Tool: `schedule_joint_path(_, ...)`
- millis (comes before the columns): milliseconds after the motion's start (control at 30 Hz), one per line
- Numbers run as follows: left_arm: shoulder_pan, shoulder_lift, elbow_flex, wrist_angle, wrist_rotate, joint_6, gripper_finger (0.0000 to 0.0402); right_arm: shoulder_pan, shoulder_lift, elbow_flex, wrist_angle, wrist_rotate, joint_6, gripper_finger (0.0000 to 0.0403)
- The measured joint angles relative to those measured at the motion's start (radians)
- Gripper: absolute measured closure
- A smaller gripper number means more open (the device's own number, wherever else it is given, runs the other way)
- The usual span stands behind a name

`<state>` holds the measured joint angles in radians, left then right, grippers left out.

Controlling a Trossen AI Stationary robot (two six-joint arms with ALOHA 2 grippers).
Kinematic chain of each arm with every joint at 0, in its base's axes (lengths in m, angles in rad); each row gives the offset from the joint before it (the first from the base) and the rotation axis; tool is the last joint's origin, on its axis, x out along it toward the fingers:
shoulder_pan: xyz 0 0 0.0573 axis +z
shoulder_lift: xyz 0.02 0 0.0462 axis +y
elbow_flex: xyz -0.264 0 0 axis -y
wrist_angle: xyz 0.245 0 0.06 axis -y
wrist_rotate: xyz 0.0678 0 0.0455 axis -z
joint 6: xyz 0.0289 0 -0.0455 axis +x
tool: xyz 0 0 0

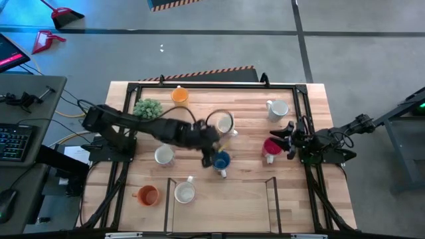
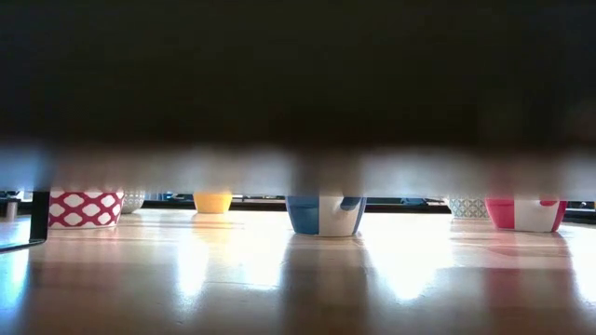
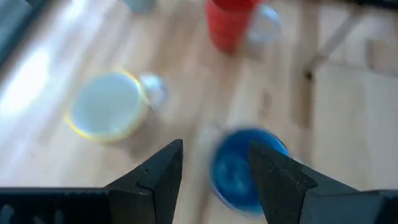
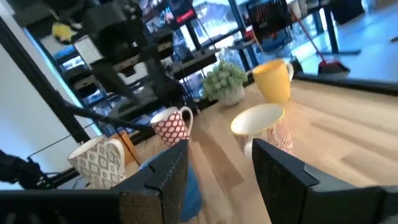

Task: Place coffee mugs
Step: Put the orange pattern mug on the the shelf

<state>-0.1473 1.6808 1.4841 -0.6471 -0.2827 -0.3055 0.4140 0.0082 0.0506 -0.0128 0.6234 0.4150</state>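
Blue mug (image 3: 241,168) sits just beyond my left gripper (image 3: 214,180), seen past my two dark fingers (image 3: 163,174); the jaws stand apart with nothing between them, and the mug lies partly in line with the gap. From above, my left gripper (image 1: 211,154) hangs over mid-table with the blue mug (image 1: 221,160) just beside it.

Cream mug with a yellow rim (image 1: 225,122) stands close behind that gripper; it also shows in the left wrist view (image 3: 107,113), blurred.

My right gripper (image 1: 289,139) is at the table's right edge, jaws parted, empty. The red mug (image 1: 271,147) stands just to its left, whether touching I cannot tell.

Other mugs, from the high view: an orange mug (image 1: 179,95) at the far edge beside the potted plant (image 1: 147,108); a white mug (image 1: 277,109) far right; a white mug (image 1: 164,156) left of centre; an orange mug (image 1: 147,195) and a white mug (image 1: 184,192) near the front edge. Table (image 1: 239,199) is light wood.
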Motion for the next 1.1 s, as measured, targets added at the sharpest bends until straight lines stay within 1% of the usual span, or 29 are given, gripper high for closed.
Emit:
schedule_joint_path(100, 0.035, -0.022, -0.001, 0.021, -0.035, 0.08, 0.0231, 0.0, 0.0, 0.0, 0.097, 0.002, -0.088, 0.0237)
schedule_joint_path(167, 0.052, -0.067, -0.001, 0.014, -0.05, 0.12, 0.0231, 0.0, 0.0, 0.0, 0.174, -0.005, -0.158, 0.0237)
schedule_joint_path(267, 0.071, -0.157, 0.0, -0.052, -0.066, 0.171, 0.0232, 0.0, -0.002, 0.001, 0.228, -0.007, -0.225, 0.0237)
schedule_joint_path(400, 0.085, -0.299, -0.004, -0.204, -0.075, 0.188, 0.0232, 0.0, 0.005, 0.029, 0.204, 0.004, -0.232, 0.0237)
schedule_joint_path(500, 0.079, -0.427, -0.062, -0.281, -0.074, 0.151, 0.0232, 0.0, 0.011, 0.059, 0.17, 0.025, -0.233, 0.0237)
schedule_joint_path(667, 0.031, -0.654, -0.253, -0.282, -0.083, 0.061, 0.0232, 0.0, 0.019, 0.115, 0.116, 0.074, -0.233, 0.0238)
schedule_joint_path(767, 0.001, -0.774, -0.402, -0.21, -0.095, 0.018, 0.0232, 0.0, 0.02, 0.137, 0.107, 0.11, -0.232, 0.0237)
schedule_joint_path(900, -0.03, -0.902, -0.618, 0.019, -0.097, 0.003, 0.0232, 0.0, 0.02, 0.152, 0.106, 0.137, -0.231, 0.0237)
schedule_joint_path(1000, -0.04, -0.961, -0.767, 0.216, -0.095, 0.007, 0.0232, 0.0, 0.023, 0.161, 0.107, 0.151, -0.226, 0.0237)
schedule_joint_path(1100, -0.043, -0.984, -0.868, 0.379, -0.095, 0.035, 0.0232, 0.0, 0.032, 0.17, 0.107, 0.159, -0.211, 0.0238)
